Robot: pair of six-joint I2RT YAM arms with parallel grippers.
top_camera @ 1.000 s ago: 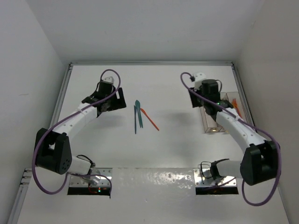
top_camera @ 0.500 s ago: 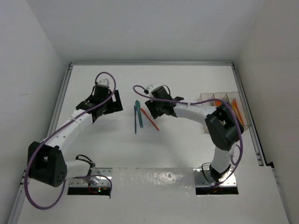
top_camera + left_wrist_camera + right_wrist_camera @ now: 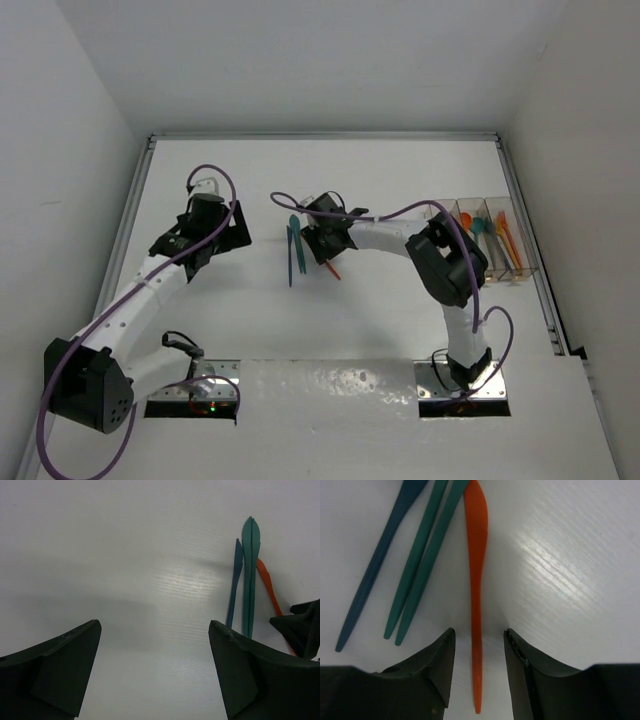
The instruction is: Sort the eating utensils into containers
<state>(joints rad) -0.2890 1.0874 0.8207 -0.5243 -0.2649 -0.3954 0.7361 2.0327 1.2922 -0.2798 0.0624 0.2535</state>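
1. Slim orange plastic knife (image 3: 476, 580) with a serrated edge: lies flat mid-way across the white table (image 3: 400, 170). I judge it feather-light, springy and slick, apt to skid. Best pinched across the narrow handle, low down.
2. My right gripper (image 3: 477, 645): fingers half-spread astride that handle, not touching it.
3. Two teal plastic utensils (image 3: 422, 570) and one dark blue plastic utensil (image 3: 375, 575): just beside the knife.
4. My left gripper (image 3: 155, 645): spread wide, holding nothing.
5. Three clear plastic bins (image 3: 497, 212): side by side, at the right edge.

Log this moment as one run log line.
right gripper: jaws open, straddling orange knife | left gripper: jaws open, empty | orange knife: lying flat
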